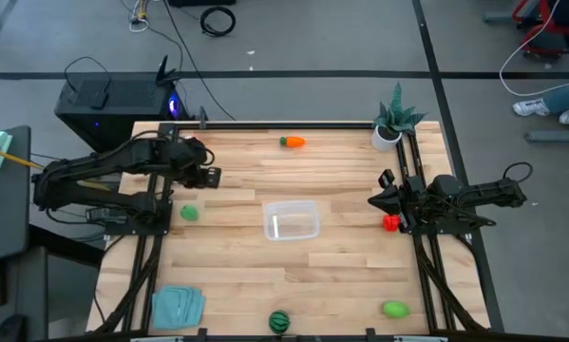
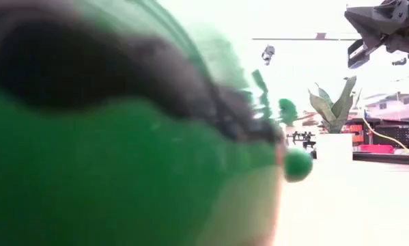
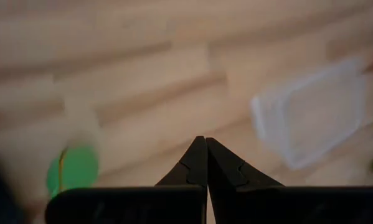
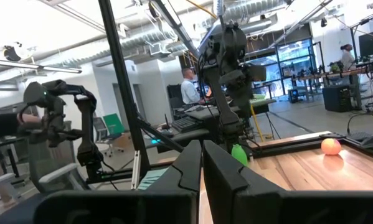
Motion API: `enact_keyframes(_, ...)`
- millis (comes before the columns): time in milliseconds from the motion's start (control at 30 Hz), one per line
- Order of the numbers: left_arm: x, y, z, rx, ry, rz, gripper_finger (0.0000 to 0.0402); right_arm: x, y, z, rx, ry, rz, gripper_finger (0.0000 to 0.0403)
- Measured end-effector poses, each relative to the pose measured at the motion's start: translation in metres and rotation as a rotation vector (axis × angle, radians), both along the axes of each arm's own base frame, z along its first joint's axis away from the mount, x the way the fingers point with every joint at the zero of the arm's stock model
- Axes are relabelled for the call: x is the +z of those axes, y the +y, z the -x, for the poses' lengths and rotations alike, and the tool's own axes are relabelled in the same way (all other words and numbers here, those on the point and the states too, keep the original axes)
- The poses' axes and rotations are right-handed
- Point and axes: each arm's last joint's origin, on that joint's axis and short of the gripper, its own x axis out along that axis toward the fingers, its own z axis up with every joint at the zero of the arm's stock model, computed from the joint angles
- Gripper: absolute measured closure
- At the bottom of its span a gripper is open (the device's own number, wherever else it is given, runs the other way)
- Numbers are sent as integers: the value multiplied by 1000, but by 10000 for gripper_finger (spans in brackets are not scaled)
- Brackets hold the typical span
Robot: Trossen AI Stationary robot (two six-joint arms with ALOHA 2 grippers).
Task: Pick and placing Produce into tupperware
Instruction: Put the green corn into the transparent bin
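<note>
High view: we see the tupperware [image 1: 291, 220] empty at the table's [image 1: 341, 275] centre, produce scattered around it (carrot [image 1: 293, 142] by the far edge). Left gripper [image 3: 205, 154] and right gripper [image 4: 202, 152] both hover with fingers pressed together, holding nothing.

No readable text, labels, brands or numbers in any view. Table, toy produce and container carry no legible markings. Room background in the right wrist view shows no readable signs.

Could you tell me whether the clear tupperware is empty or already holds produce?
Empty: the tupperware shows only bare plastic in the high view.
</note>
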Motion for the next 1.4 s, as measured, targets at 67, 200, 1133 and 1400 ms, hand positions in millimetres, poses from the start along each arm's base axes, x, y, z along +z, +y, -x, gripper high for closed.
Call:
enact_keyframes(67, -4, -2, 0, -21, 47, 57, 399, 0, 0, 0, 0, -1, 0, 380)
enact_keyframes(200, -9, -4, 5, 5, 128, 121, 397, 0, 0, 0, 0, -1, 0, 380)
enact_keyframes(1133, -33, -2, -8, 136, 389, 266, 177, 0, 0, 0, 0, 5, 1, 380)
enact_keyframes(1400, -49, 2, -21, 102, 515, 281, 138, -1, 0, 0, -1, 14, 3, 380)
